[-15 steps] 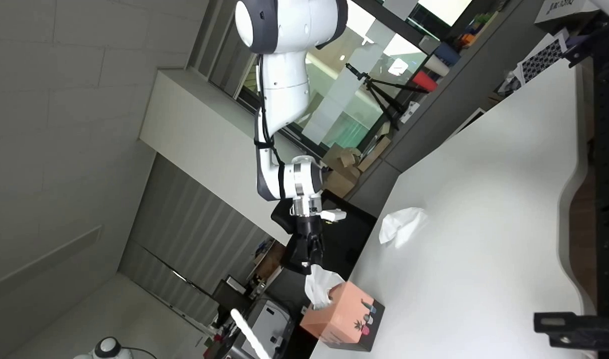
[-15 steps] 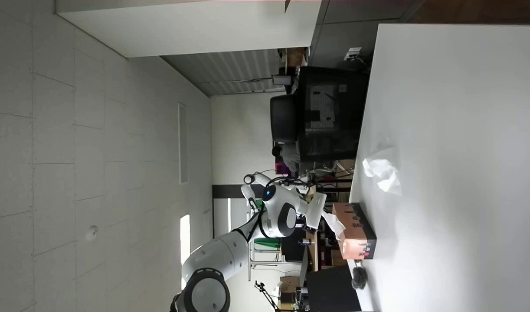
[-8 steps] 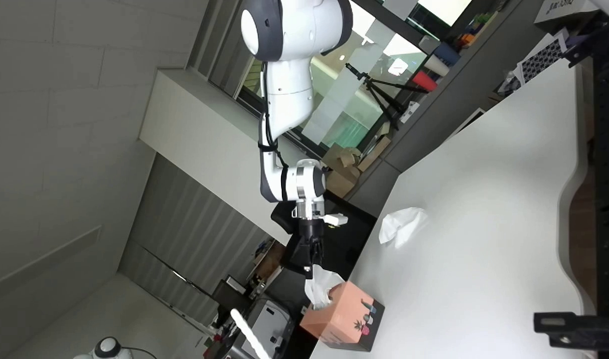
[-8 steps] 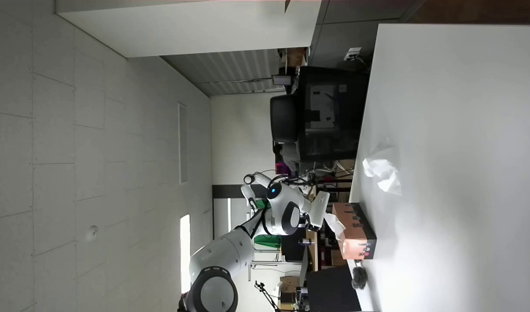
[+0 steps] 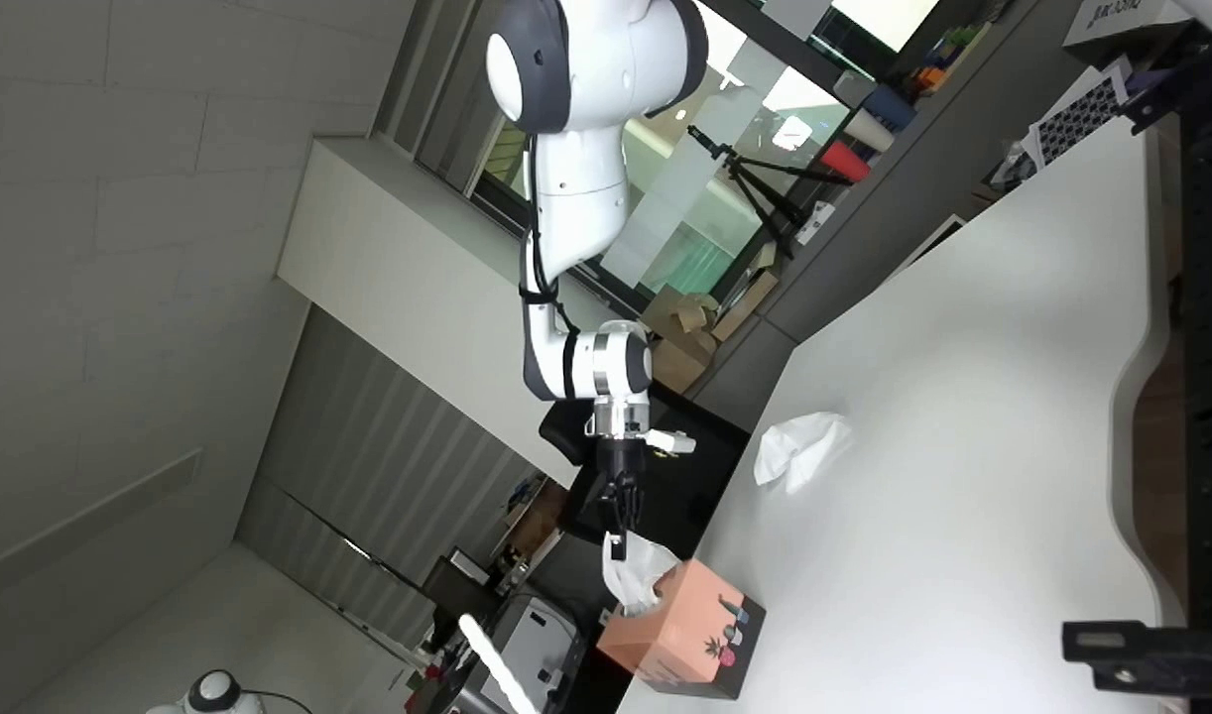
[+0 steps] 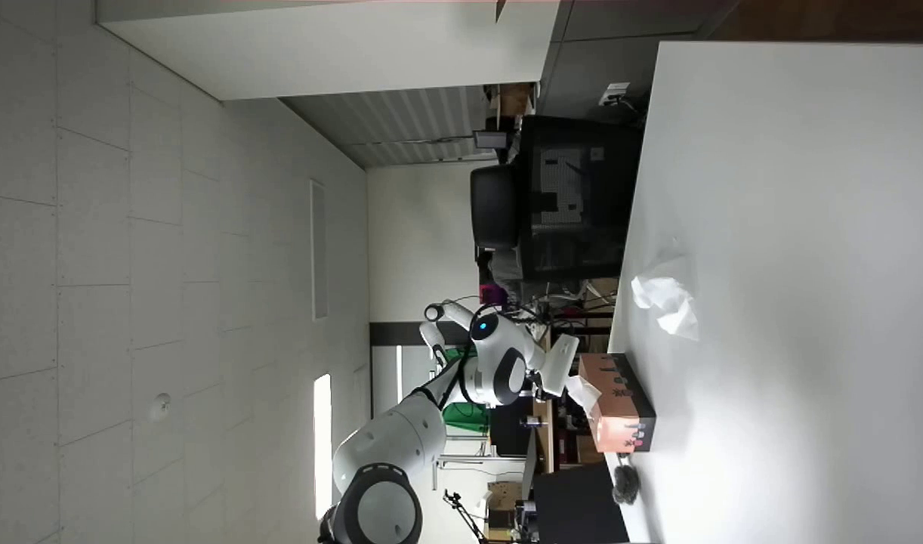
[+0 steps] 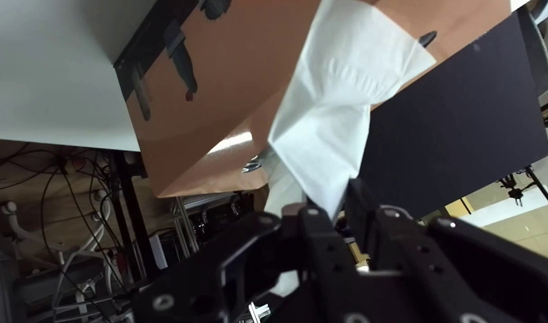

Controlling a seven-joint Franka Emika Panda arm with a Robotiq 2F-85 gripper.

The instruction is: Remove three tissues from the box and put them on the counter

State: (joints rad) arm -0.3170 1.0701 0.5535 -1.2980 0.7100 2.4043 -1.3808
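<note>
The box, salmon-pink with a dark base, stands at the counter's edge in both exterior views. A white tissue sticks up out of it. Its tip reaches in between the fingers of my gripper. Those jaws stand narrow, but a gap with background still shows between them, so they are not fully shut. In an exterior view, my gripper hangs just over the box with a fingertip against the tissue. Another crumpled white tissue lies on the white counter; whether it is one sheet I cannot tell.
Behind the counter's edge stands a black chair. A grey fuzzy object lies beside the box. Near the counter's opposite side a black bracket juts in. A dark panel shows past the box in the wrist view.
The arm has come slightly down toward the box. My fingers have drawn closer together around the tissue's tip, and the tissue has shifted a little. The box and the loose tissue are unmoved.
</note>
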